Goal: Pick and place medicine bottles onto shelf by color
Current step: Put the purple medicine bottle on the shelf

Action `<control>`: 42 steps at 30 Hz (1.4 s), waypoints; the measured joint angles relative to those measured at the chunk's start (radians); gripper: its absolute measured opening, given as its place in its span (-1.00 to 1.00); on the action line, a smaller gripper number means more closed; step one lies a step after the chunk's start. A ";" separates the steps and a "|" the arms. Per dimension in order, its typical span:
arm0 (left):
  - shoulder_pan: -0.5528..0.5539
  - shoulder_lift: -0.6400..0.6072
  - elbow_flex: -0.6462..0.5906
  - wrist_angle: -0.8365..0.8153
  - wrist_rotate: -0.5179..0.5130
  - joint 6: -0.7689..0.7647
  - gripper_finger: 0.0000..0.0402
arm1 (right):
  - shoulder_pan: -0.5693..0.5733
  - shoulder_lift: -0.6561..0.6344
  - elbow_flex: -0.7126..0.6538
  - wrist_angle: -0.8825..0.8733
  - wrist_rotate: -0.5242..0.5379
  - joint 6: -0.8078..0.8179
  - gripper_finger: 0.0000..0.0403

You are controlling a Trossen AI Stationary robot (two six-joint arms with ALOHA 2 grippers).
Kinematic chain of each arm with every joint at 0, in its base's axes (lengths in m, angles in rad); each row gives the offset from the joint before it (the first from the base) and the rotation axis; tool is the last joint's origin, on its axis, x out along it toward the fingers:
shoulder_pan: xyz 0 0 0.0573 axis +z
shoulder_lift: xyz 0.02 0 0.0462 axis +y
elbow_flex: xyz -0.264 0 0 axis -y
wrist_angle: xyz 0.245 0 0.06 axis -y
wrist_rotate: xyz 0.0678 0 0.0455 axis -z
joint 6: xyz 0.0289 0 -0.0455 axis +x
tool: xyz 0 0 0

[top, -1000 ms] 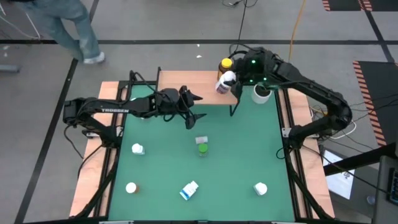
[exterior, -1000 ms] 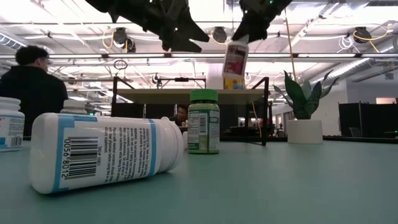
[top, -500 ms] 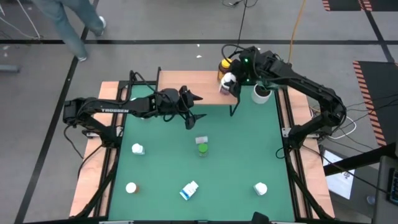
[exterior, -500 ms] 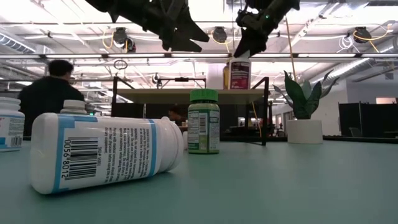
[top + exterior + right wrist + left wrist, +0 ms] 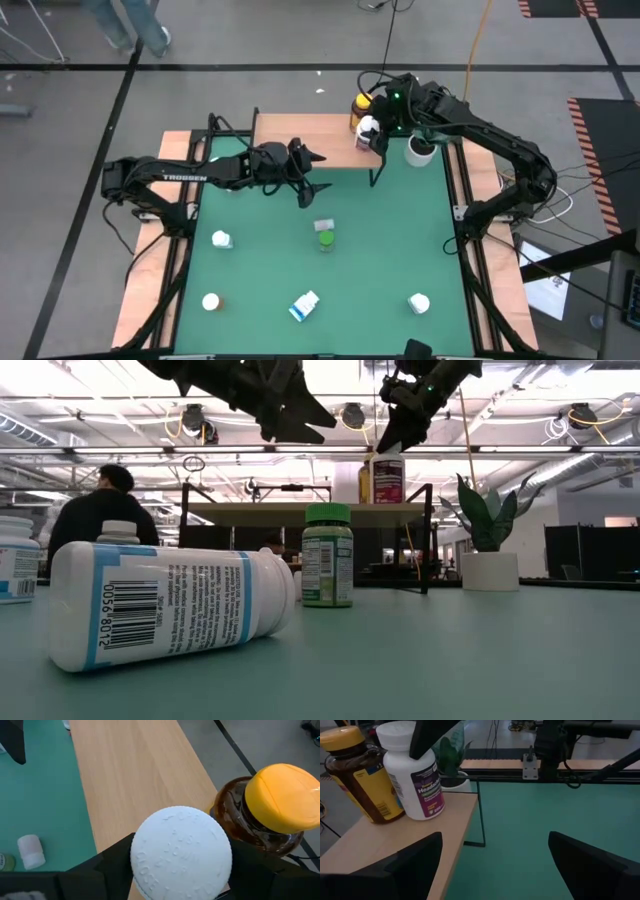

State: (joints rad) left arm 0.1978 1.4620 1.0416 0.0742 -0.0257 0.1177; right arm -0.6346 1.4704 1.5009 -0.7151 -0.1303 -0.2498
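Observation:
A white-capped bottle point(image 5: 368, 130) with a red and purple label stands upright at the right end of the light-wood shelf point(image 5: 300, 140). An amber bottle with a yellow cap point(image 5: 362, 104) stands right beside it. My right gripper point(image 5: 181, 865) reaches down over the white bottle, one finger on each side of its cap. My left gripper point(image 5: 326, 172) hovers open above the green table in front of the shelf, with nothing between its fingers. A green bottle point(image 5: 325, 236) stands at mid-table. A blue-labelled bottle point(image 5: 304, 305) lies on its side near the front. My right gripper has the white bottle's cap point(image 5: 137, 845) between its two fingers, one finger against each side of the cap. The fingers come slanting down from above and from the table's right. The bottle stands upright with its base point(image 5: 422, 815) on the shelf board.
White-capped bottles stand at the table's left point(image 5: 221, 239), front left point(image 5: 211, 301) and front right point(image 5: 419, 302). A white plant pot point(image 5: 421, 150) sits just right of the shelf, close to my right arm. A person walks on the floor beyond the far edge.
My right gripper has carried the white bottle a little toward the far edge and down. The bottle, which hung tilted above the shelf's end, now stands upright on the board beside the amber bottle. My left arm has kept still.

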 joint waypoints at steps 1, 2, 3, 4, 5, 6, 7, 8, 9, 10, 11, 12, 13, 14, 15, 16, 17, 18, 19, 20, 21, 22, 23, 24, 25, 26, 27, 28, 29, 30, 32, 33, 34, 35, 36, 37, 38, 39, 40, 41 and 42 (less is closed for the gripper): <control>0.000 0.000 0.000 0.000 0.000 0.000 0.83 | 0.000 0.000 0.000 0.001 0.000 0.002 0.33; 0.000 0.000 0.000 0.000 0.000 0.000 0.83 | 0.000 0.000 0.000 0.005 0.000 0.002 0.37; 0.000 0.000 0.000 0.000 0.000 0.000 0.83 | 0.000 0.000 0.000 0.011 0.001 0.003 0.41; 0.000 0.000 0.000 0.000 0.000 -0.001 0.83 | 0.000 0.000 0.000 0.015 0.002 0.003 0.45; 0.000 0.000 0.000 0.000 0.000 -0.002 0.83 | 0.000 0.000 0.000 0.015 0.002 0.004 0.47; 0.000 0.000 0.000 -0.002 0.000 -0.005 0.83 | 0.000 0.000 0.000 0.016 0.002 0.005 0.50; 0.000 0.000 0.000 -0.003 0.000 -0.007 0.83 | 0.000 0.000 0.000 0.019 0.003 0.005 0.51; 0.000 0.000 0.000 -0.005 0.000 -0.007 0.83 | 0.000 0.000 0.000 0.019 0.003 0.006 0.52; 0.000 0.000 0.000 -0.006 0.000 -0.008 0.83 | 0.000 0.000 0.000 0.019 0.003 0.008 0.52; 0.000 0.000 0.000 -0.006 0.000 -0.008 0.83 | 0.000 -0.003 0.000 0.018 0.003 0.010 0.53; 0.000 0.000 0.000 -0.006 0.000 -0.008 0.83 | 0.000 -0.008 0.000 0.016 0.003 0.010 0.53; 0.000 0.000 0.000 -0.006 0.000 -0.008 0.83 | 0.000 -0.014 0.000 0.015 0.003 0.010 0.53; 0.000 0.000 0.000 -0.006 0.000 -0.008 0.83 | 0.000 -0.023 0.000 0.016 0.003 0.009 0.53; 0.000 0.000 0.000 -0.009 0.000 -0.008 0.83 | 0.000 -0.034 0.000 0.015 0.003 0.008 0.53; 0.000 0.000 0.000 -0.014 0.000 -0.008 0.83 | 0.000 -0.047 0.000 0.015 0.003 0.006 0.53; 0.000 0.000 0.000 -0.019 0.000 -0.008 0.83 | 0.000 -0.061 0.000 0.016 0.001 0.006 0.53; 0.000 0.000 0.000 -0.022 0.000 -0.008 0.83 | 0.000 -0.076 0.000 0.017 0.000 0.006 0.53; 0.000 0.000 0.000 -0.024 0.000 -0.009 0.83 | 0.000 -0.093 0.000 0.016 0.000 0.007 0.53; 0.000 0.000 0.000 -0.024 0.000 -0.013 0.83 | 0.000 -0.112 -0.004 0.016 0.000 0.011 0.53; 0.000 0.000 0.000 -0.024 0.000 -0.017 0.83 | 0.000 -0.134 -0.014 0.020 0.000 0.020 0.53; 0.000 0.000 0.000 -0.024 -0.001 -0.022 0.83 | 0.000 -0.155 -0.030 0.020 -0.001 0.029 0.53; 0.000 0.000 0.000 -0.025 -0.001 -0.024 0.83 | 0.001 -0.178 -0.053 0.020 -0.001 0.038 0.53; -0.002 0.000 0.000 -0.029 -0.001 -0.028 0.83 | 0.001 -0.202 -0.085 0.022 -0.001 0.051 0.53; -0.003 0.000 0.000 -0.032 -0.001 -0.034 0.83 | 0.001 -0.224 -0.124 0.024 -0.001 0.064 0.51; -0.003 0.000 -0.001 -0.036 -0.001 -0.039 0.83 | 0.004 -0.249 -0.170 0.035 -0.001 0.079 0.50; -0.004 0.000 -0.001 -0.037 -0.001 -0.043 0.83 | 0.007 -0.274 -0.221 0.062 0.000 0.096 0.48; -0.004 0.000 -0.001 -0.037 -0.001 -0.049 0.83 | 0.011 -0.300 -0.276 0.102 0.000 0.109 0.45; -0.005 0.000 -0.001 -0.037 -0.002 -0.053 0.83 | 0.015 -0.328 -0.333 0.151 0.001 0.123 0.43; -0.005 0.000 -0.001 -0.037 -0.002 -0.059 0.83 | 0.018 -0.353 -0.387 0.205 0.000 0.135 0.40; -0.005 0.000 -0.001 -0.036 -0.001 -0.063 0.83 | 0.022 -0.375 -0.439 0.265 0.000 0.146 0.38; -0.008 0.000 -0.001 -0.035 -0.002 -0.072 0.83 | 0.025 -0.406 -0.531 0.379 -0.002 0.166 0.32; -0.009 0.000 -0.001 -0.033 -0.002 -0.073 0.83 | 0.025 -0.415 -0.569 0.424 -0.003 0.175 0.29; -0.010 0.000 -0.001 -0.029 -0.002 -0.075 0.83 | 0.024 -0.421 -0.602 0.463 -0.003 0.181 0.26; -0.012 0.000 -0.001 -0.025 -0.002 -0.075 0.83 | 0.024 -0.422 -0.628 0.502 -0.003 0.182 0.24; -0.013 0.000 -0.001 -0.020 -0.002 -0.075 0.83 | 0.024 -0.421 -0.649 0.531 -0.003 0.182 0.21; -0.013 0.000 -0.001 -0.015 -0.001 -0.074 0.83 | 0.024 -0.420 -0.668 0.555 -0.003 0.182 0.18; -0.014 0.000 -0.001 -0.011 -0.001 -0.072 0.83 | 0.024 -0.414 -0.685 0.577 -0.004 0.181 0.16; -0.014 0.000 -0.001 -0.009 -0.001 -0.072 0.83 | 0.024 -0.405 -0.695 0.596 -0.005 0.182 0.14; -0.014 0.000 -0.001 -0.005 -0.001 -0.071 0.83 | 0.024 -0.395 -0.701 0.605 -0.008 0.183 0.12; -0.014 0.000 -0.001 -0.003 -0.001 -0.071 0.83 | 0.024 -0.385 -0.704 0.607 -0.023 0.183 0.10; -0.013 0.000 -0.001 -0.002 -0.001 -0.071 0.83 | 0.024 -0.376 -0.704 0.614 -0.033 0.183 0.08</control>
State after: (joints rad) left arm 0.1844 1.4620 1.0409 0.0724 -0.0269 0.0467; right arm -0.6102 1.0941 0.7971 -0.1009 -0.1631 -0.0669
